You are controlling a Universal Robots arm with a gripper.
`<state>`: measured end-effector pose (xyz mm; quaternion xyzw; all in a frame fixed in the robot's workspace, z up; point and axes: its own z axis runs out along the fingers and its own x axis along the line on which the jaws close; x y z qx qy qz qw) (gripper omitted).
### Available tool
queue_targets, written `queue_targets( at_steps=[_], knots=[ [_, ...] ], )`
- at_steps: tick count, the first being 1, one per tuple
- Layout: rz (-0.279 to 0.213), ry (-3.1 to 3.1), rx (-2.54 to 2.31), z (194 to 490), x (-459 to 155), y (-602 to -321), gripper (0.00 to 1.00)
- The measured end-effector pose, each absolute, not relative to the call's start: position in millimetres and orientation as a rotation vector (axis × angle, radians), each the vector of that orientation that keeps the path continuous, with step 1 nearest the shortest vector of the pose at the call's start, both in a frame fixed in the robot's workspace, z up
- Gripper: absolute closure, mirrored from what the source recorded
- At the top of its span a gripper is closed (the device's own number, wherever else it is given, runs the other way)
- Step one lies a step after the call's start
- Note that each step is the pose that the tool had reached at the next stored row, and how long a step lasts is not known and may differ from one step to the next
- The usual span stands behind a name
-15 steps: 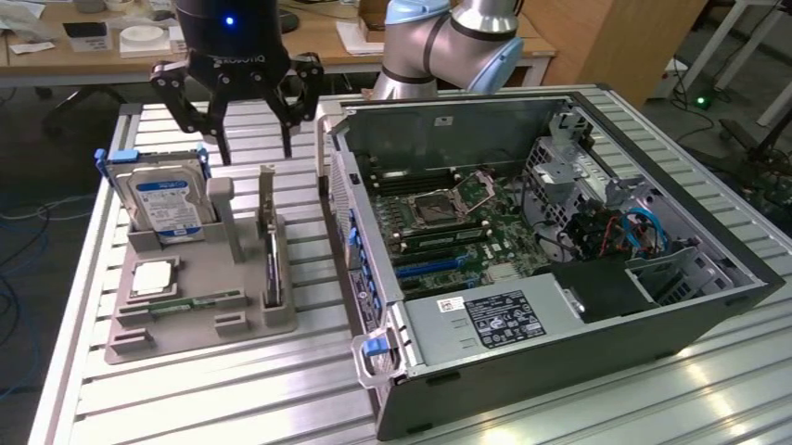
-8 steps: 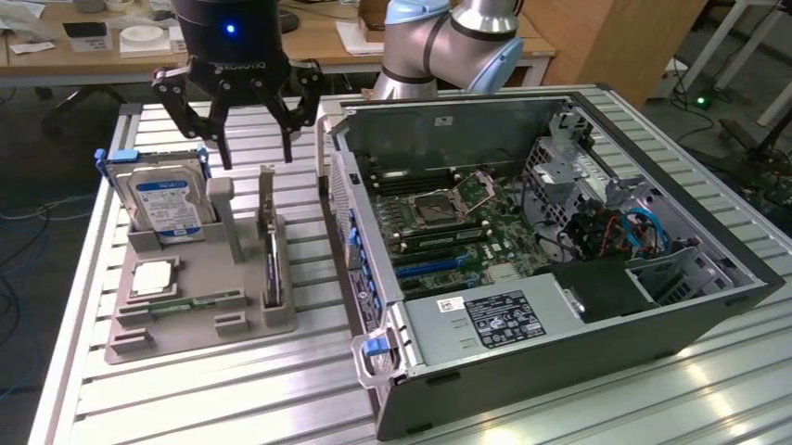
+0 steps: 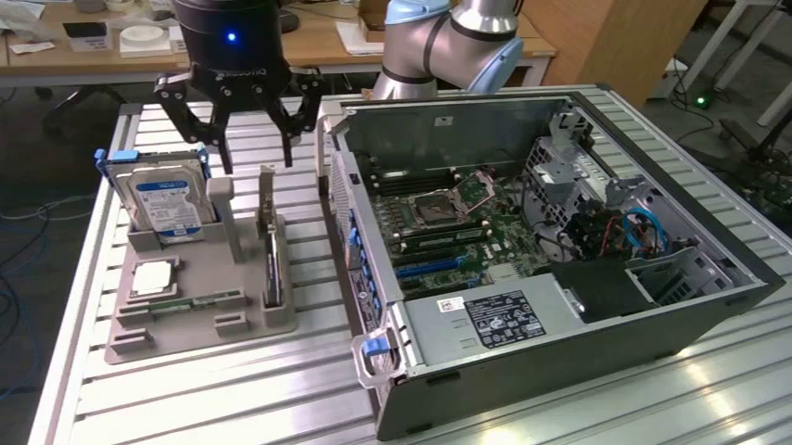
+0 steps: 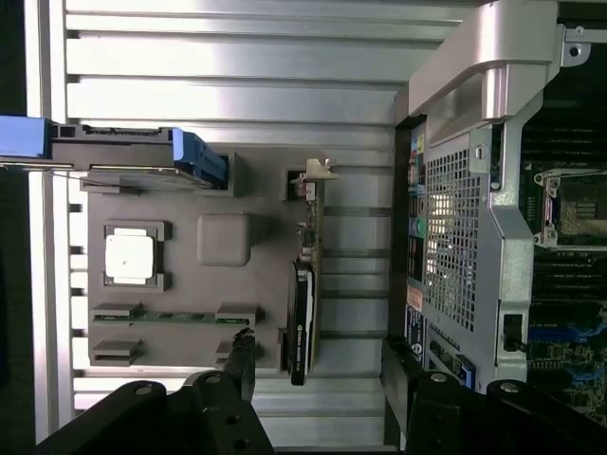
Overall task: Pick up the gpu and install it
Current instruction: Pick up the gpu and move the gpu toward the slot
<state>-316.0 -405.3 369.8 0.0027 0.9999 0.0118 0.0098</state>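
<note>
On the slatted metal table [image 3: 223,399], we see a grey moulded holder tray [image 3: 185,326] carrying a silver blue-labelled hard drive [image 3: 167,199], a square processor chip [image 3: 151,276] and the thin dark gpu card [image 3: 269,250]. The card stands on edge in its slot, its face hidden. Above it hangs the black pincer [image 3: 256,153], spread wide and empty.

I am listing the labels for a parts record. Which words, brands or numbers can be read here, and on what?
No text reads with certainty.
Hard drive, blue-white label: print too blurred.
Power supply, black label: print too small.
White sticker beside it: too small.
Gripper housing above the jaws: faint lettering, blurred.
</note>
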Motion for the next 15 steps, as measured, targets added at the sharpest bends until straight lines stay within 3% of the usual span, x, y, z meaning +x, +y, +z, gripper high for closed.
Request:
queue_targets(
  at_steps=[15],
  knots=[
    [0.037, 3.122, 0.009, 343, -316, -405, 0.35]
  ],
)
